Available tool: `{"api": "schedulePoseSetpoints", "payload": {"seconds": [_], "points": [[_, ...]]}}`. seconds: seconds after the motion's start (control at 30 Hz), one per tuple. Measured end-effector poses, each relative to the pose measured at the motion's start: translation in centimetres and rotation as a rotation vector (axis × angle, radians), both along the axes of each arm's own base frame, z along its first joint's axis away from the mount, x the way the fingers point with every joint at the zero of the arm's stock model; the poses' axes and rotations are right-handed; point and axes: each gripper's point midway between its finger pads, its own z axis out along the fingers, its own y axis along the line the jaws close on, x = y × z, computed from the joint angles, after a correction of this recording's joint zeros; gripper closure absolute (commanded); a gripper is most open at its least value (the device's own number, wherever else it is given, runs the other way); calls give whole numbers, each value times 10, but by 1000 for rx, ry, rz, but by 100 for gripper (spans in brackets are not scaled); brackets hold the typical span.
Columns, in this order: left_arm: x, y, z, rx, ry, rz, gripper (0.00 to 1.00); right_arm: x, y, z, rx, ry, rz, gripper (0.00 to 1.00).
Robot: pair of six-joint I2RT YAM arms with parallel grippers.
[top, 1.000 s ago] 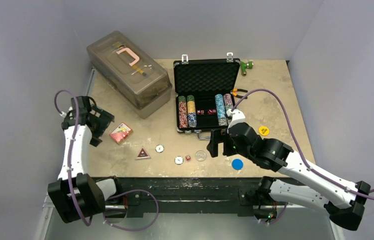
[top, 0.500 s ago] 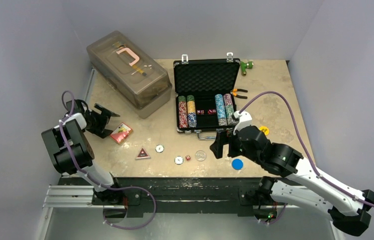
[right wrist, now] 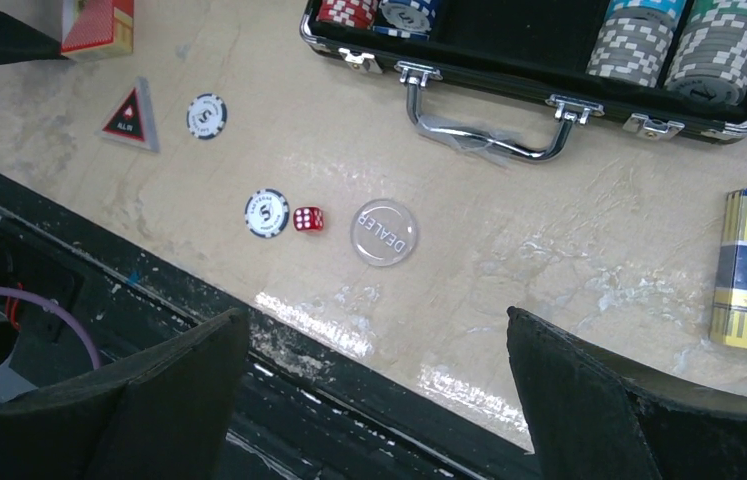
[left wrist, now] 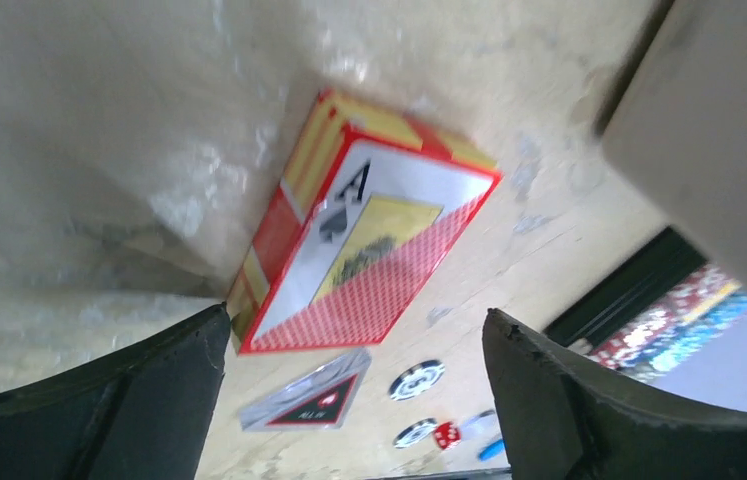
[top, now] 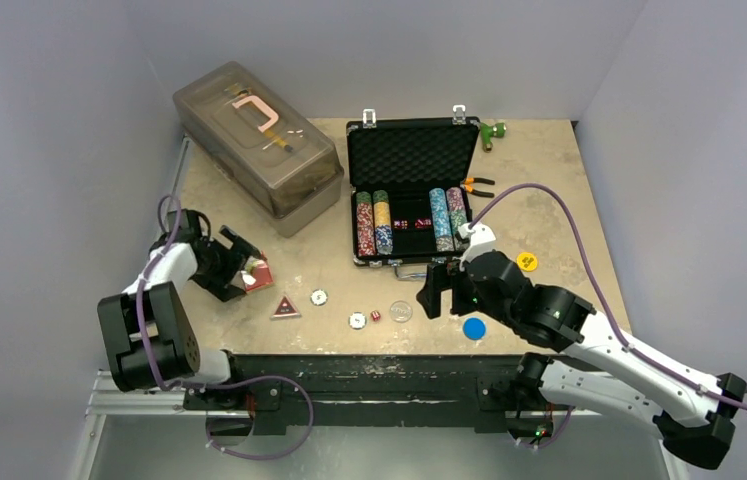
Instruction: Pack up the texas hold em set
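Because the red card deck (left wrist: 369, 245) lies on the surface (top: 549, 200) well left of the open briefcase (top: 411, 160), just ahead of my left tool (left wrist: 354, 330), which gapes empty, its long axis slanting away from that tool, I judge the left arm nearer.

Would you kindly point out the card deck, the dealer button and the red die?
card deck (left wrist: 359, 250), left wrist view, on its ace-printed face.
dealer button (right wrist: 384, 232), right wrist view, on its lettered centre.
red die (right wrist: 307, 218), right wrist view, on its top face.
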Motion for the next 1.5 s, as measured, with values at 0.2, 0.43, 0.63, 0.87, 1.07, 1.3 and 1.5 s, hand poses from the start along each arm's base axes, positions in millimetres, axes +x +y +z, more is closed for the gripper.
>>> {"api": "schedulePoseSetpoints", "payload": {"seconds": [0.2,0.43,0.63,0.87,1.07,1.3,1.5], "points": [[-22,-8,-6,160,88,-75,0,-2,4,-7,-9,23,15,1],[-19,-8,-15,325,149,-191,12,-3,7,-12,-1,35,26,1],[-10,-8,-19,388,165,-262,22,-4,11,-12,8,44,33,1],[-5,-4,-21,442,206,-301,45,-3,13,-14,3,51,32,1],[-5,-1,-21,457,206,-296,59,-3,13,-16,-1,60,28,1],[-22,3,-9,486,165,-278,71,-3,14,-17,8,67,21,1],[-28,-21,25,387,-32,-289,82,-4,24,-21,33,100,26,1]]}}
